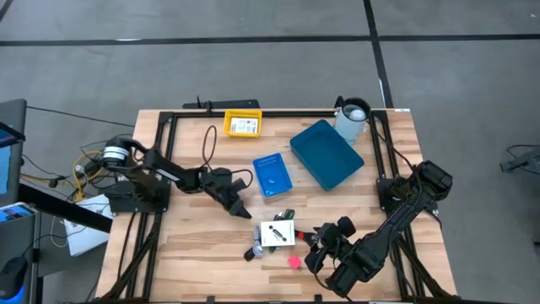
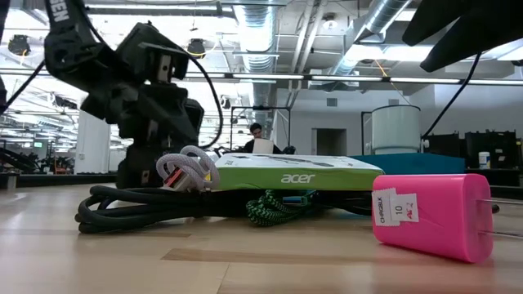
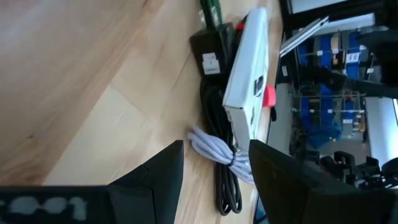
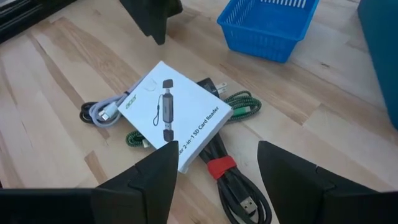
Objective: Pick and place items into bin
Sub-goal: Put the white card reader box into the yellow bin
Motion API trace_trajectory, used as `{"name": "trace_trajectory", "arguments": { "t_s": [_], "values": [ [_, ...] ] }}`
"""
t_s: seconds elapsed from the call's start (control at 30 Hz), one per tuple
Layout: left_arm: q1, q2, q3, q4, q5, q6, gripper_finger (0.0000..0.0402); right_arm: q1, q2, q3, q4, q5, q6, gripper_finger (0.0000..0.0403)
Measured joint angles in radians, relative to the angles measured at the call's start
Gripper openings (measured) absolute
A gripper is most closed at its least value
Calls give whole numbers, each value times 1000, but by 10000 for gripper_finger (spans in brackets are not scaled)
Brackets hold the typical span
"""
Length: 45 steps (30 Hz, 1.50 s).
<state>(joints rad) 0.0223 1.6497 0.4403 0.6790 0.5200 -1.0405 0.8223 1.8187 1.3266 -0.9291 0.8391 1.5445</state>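
The items lie in a heap near the table's front middle: a white printed acer box (image 1: 274, 233) (image 4: 171, 118) rests on black cables (image 4: 233, 186), a green braided cable (image 4: 242, 106) and a coiled grey cable (image 3: 214, 149). A pink plug (image 1: 294, 262) (image 2: 433, 214) lies apart, nearer the front edge. The open blue bin (image 1: 272, 175) (image 4: 267, 25) stands behind the heap. My left gripper (image 1: 240, 209) (image 3: 216, 146) hovers open left of and behind the heap. My right gripper (image 1: 310, 245) (image 4: 217, 149) is open just right of it, tilted down at the box.
A larger teal open box (image 1: 327, 154) sits right of the bin. A yellow tray (image 1: 243, 125) and a white jar (image 1: 353, 118) stand at the far edge. A black frame (image 1: 169, 127) runs round the table's back and sides. Bare wood lies front left.
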Motion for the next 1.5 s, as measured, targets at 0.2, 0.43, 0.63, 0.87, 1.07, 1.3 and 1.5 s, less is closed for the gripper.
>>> {"name": "trace_trajectory", "arguments": {
  "t_s": [0.2,0.43,0.63,0.87,1.07,1.3,1.5],
  "values": [
    [0,55,49,-2,28,0,172,0,0,0,0,-2,-8,212],
    [0,56,73,-16,-15,24,172,0,0,0,0,-4,-20,214],
    [-5,56,120,-138,-35,70,172,0,0,0,0,-8,-26,214],
    [-12,56,158,-190,-37,108,172,0,0,0,0,-9,-26,214],
    [-11,56,160,-194,-18,112,172,0,0,0,0,-9,-28,214],
    [0,56,160,-192,14,105,172,0,0,0,1,-28,-35,214],
    [-1,56,160,-190,14,107,172,0,0,0,4,-30,-34,214]
  ]
}}
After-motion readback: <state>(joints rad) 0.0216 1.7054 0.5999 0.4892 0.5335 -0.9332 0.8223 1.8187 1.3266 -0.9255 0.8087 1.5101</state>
